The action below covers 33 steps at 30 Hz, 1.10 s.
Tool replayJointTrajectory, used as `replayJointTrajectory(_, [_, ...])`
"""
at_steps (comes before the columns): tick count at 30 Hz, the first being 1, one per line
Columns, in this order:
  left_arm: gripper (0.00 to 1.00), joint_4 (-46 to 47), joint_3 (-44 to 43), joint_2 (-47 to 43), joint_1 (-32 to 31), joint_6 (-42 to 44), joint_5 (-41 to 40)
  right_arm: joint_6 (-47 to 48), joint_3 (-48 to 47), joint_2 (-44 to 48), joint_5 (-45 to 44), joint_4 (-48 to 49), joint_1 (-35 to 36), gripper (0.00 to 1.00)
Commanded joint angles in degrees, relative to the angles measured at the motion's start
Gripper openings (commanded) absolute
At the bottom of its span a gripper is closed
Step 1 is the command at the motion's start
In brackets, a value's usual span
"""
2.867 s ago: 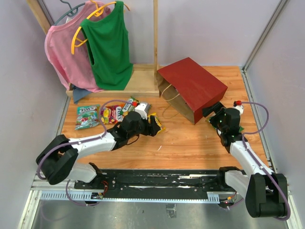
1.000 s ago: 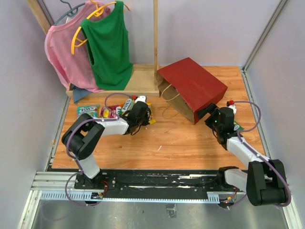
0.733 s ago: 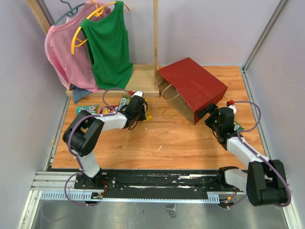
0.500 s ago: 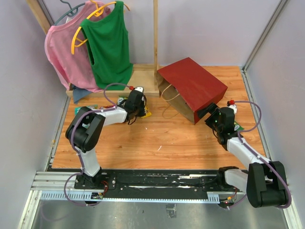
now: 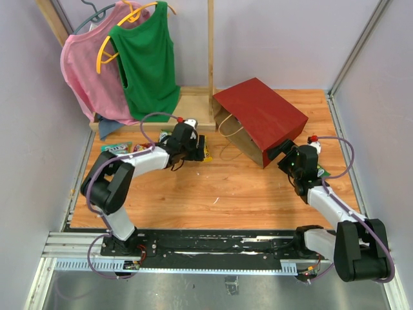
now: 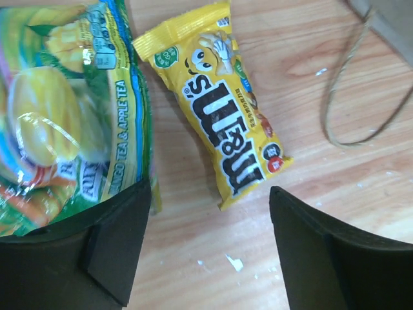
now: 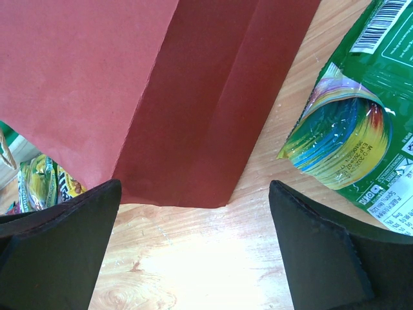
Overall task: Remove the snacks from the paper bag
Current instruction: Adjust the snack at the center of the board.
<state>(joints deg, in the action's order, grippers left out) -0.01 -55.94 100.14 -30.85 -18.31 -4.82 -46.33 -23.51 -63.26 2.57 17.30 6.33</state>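
Between spread jaws of left tool (image 6: pixel 210 242) | yellow M&M's packet (image 6: pixel 222 123) | flat on table (image 6: pixel 361 181)

My left gripper (image 6: pixel 210 258) has its jaws wide, and bare wood lies between them. Just ahead the yellow packet (image 6: pixel 219 110) lies across the way, and the green-and-yellow packet (image 6: pixel 71 116) crowds my left finger. To the right the bag handle (image 6: pixel 361 90) loops on the table (image 5: pixel 245 187). My right gripper (image 7: pixel 193 258) is spread too. The red paper bag (image 7: pixel 161 77) closes the way ahead, and the green curled packet (image 7: pixel 348 129) lies at the right, with only a strip of wood between them. The middle of the table is free. The rack base (image 5: pixel 190 110) and shirts (image 5: pixel 148 58) block the far left.
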Motion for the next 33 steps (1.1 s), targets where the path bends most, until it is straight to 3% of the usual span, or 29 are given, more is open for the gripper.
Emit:
replayJointTrajectory(1, [0.82,0.0,2.5,-8.2,-0.1,-0.8,-1.8,1.3,0.2,1.4,-0.5,0.1,0.8,0.98])
replayJointTrajectory(9, [0.99,1.5,7.2,-20.1,-0.1,-2.4,-0.3,4.9,0.3,5.3,-2.0,1.0,2.9,0.99])
replayJointTrajectory(12, [1.00,2.0,8.0,-21.8,-0.1,-2.7,1.4,13.1,-2.4,10.9,-14.1,-3.4,11.4,0.99])
replayJointTrajectory(16, [1.00,3.1,8.9,-22.4,0.0,-2.9,2.3,28.8,-6.6,12.8,-37.6,-2.5,27.4,0.99])
replayJointTrajectory(18, [1.00,3.7,9.6,-22.6,-0.1,-3.1,2.6,38.7,-9.6,9.5,-41.3,-1.1,33.4,0.99])
replayJointTrajectory(23, [1.00,5.5,12.0,-23.8,-0.1,-3.5,4.1,53.2,-20.9,-4.8,-46.9,-4.9,41.0,0.98])
replayJointTrajectory(27, [1.00,6.6,14.3,-26.4,-0.1,-3.9,5.3,59.9,-31.7,-13.9,-48.8,-13.7,41.6,1.00])
replayJointTrajectory(33, [1.00,6.7,16.1,-29.1,0.0,-4.0,6.1,63.8,-48.2,-26.3,-43.5,-33.7,41.2,0.90])
